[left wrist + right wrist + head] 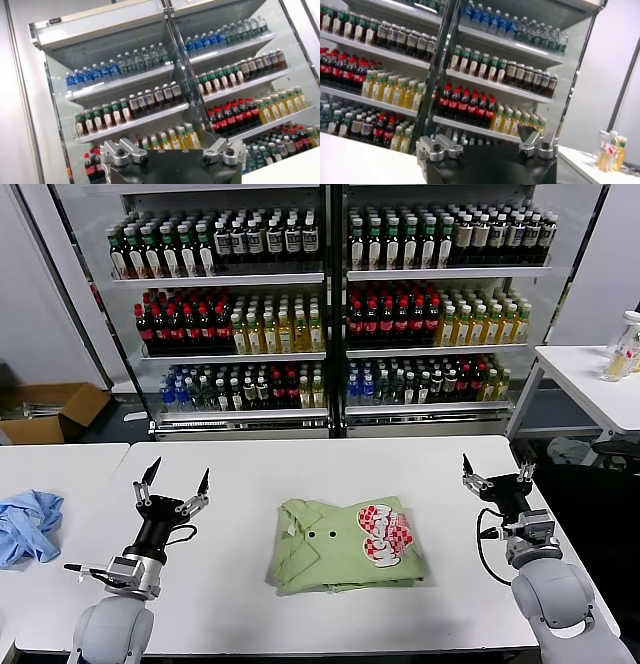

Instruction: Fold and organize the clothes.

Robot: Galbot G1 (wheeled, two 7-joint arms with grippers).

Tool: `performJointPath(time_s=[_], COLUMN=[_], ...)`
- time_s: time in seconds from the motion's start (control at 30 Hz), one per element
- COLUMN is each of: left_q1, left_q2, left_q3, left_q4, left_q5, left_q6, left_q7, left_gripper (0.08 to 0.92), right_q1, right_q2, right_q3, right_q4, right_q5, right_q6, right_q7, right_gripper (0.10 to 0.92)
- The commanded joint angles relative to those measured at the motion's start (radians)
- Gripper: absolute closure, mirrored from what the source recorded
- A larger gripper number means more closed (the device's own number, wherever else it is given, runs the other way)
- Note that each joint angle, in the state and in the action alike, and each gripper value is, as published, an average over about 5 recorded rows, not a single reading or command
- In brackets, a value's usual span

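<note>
The light green shirt (345,544) lies folded into a compact rectangle in the middle of the white table (300,474), its red-and-white checkered print (387,534) and two small dark buttons facing up. My left gripper (177,476) is raised to the left of the shirt, fingers pointing level toward the fridge and spread open, empty. My right gripper (495,474) is raised to the right of the shirt, fingers level toward the fridge and open, empty. Both wrist views show only the open fingers (122,152) (437,149) against the drinks fridge; the shirt does not show in them.
A light blue garment (25,524) lies crumpled on the adjoining table at far left. A glass-door drinks fridge (325,304) stands behind the table. A side table with bottles (620,354) is at the right. A cardboard box (45,409) sits on the floor at left.
</note>
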Motion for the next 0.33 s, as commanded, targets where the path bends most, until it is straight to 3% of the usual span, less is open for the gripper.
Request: performJointPath(time_s=[0.03, 0.33], left_q1=[-0.060, -0.052], left_q2=[0.004, 0.002], left_q3=[0.000, -0.009], left_q4=[0.056, 0.044], left_q5=[0.011, 0.004], left_q6=[0.006, 0.011], left_q7=[-0.010, -0.039], left_gripper=[0.177, 0.177], right_q1=[0.008, 0.037], right_q2=[-0.001, 0.016], right_q3=[-0.036, -0.064], right_q4=[-0.051, -0.073], right_q5=[-0.064, -0.075], right_q6=[0.045, 0.043], right_q7=[0.001, 0.014], right_gripper=[0.203, 0.203])
